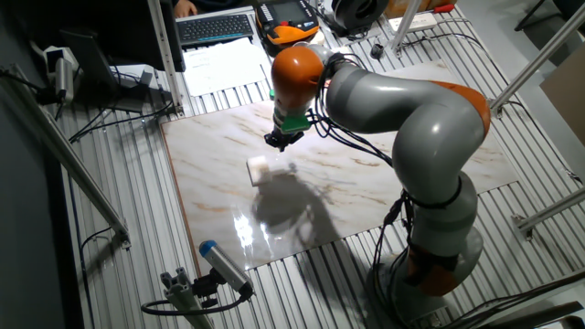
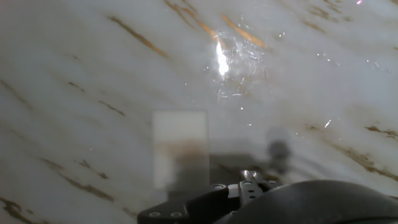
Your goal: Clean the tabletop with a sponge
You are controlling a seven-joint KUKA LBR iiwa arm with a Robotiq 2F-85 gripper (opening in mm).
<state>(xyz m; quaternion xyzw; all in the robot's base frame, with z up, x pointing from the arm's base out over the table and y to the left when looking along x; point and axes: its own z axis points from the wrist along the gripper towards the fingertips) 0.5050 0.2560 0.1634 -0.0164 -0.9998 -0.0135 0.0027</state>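
Note:
The tabletop (image 1: 215,151) is a glossy white-beige marble slab with brown veins, lying on a ribbed grey metal surface. The sponge (image 1: 259,168), a small cream-white block, lies flat on the slab's left-centre part. My gripper (image 1: 282,140) hangs a little above the slab, just right of and behind the sponge, not touching it. In the hand view the sponge (image 2: 180,149) shows blurred, low and left of centre on the tabletop (image 2: 74,74). The dark hand body fills the right part of that view's bottom edge. The fingers are shut.
A bright wet-looking glare (image 1: 243,228) marks the slab's near part. A grey-and-blue cylinder device (image 1: 222,267) on a bracket sits off the slab's near-left corner. Papers (image 1: 224,64), a keyboard (image 1: 215,27) and an orange-black pendant (image 1: 288,26) lie behind. A metal post (image 1: 166,55) stands at the back left.

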